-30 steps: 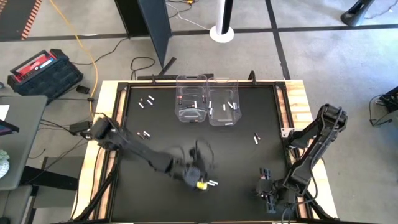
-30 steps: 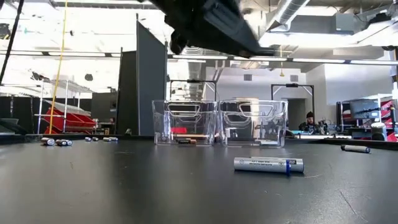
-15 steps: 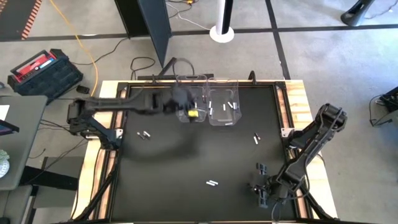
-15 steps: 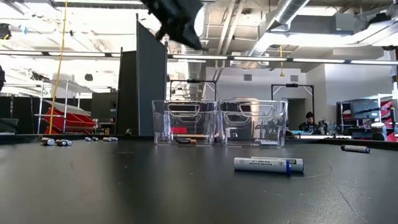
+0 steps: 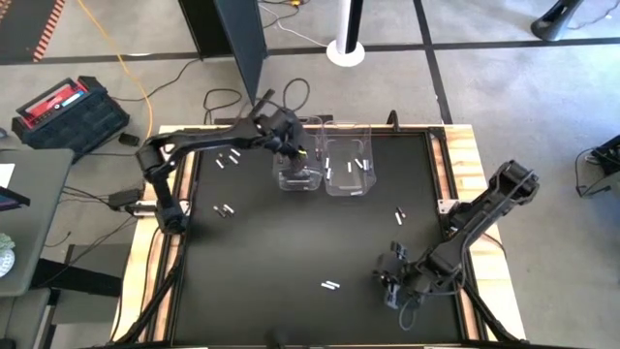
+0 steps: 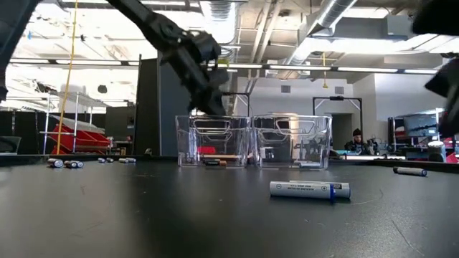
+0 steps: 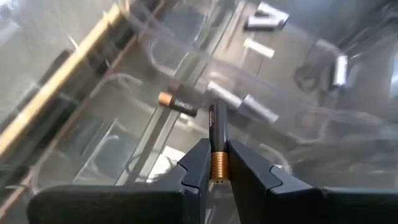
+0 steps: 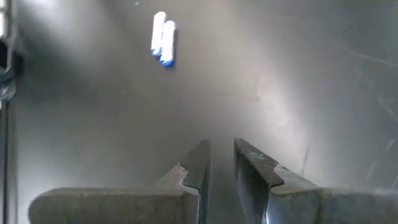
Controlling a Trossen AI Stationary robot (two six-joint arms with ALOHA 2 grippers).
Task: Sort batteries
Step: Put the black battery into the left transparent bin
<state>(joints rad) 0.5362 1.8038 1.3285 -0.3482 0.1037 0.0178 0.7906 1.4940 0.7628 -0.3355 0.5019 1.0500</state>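
My left gripper (image 5: 298, 153) hangs over the left clear bin (image 5: 296, 176) at the table's far side, shut on a dark battery with a copper end (image 7: 217, 134). Inside that bin lies another dark, copper-ended battery (image 7: 177, 103). The right clear bin (image 5: 347, 163) holds white batteries (image 7: 260, 18). My right gripper (image 5: 391, 283) hovers low near the front right, its fingers (image 8: 200, 163) slightly apart with nothing between them. Two white batteries (image 5: 331, 286) lie side by side on the mat, ahead of it. My left gripper pinches the battery's copper-banded end (image 7: 217, 165) between its two fingers. The dark remainder sticks out past the fingertips, in line with them. The fingers slant down from the table's left. The battery is lifted clear above the left bin.
Loose batteries lie on the black mat at the far left (image 5: 229, 160), the left (image 5: 225, 209) and the right (image 5: 398, 216). One white battery (image 6: 310, 189) lies close in the low view. The table has a wooden rim (image 5: 473, 174).
My left gripper has swung from the near middle of the table, beside the white pair, to the far side over the left bin, carrying the dark battery and turning as it went. My right gripper has drifted toward the table's left along the near edge.
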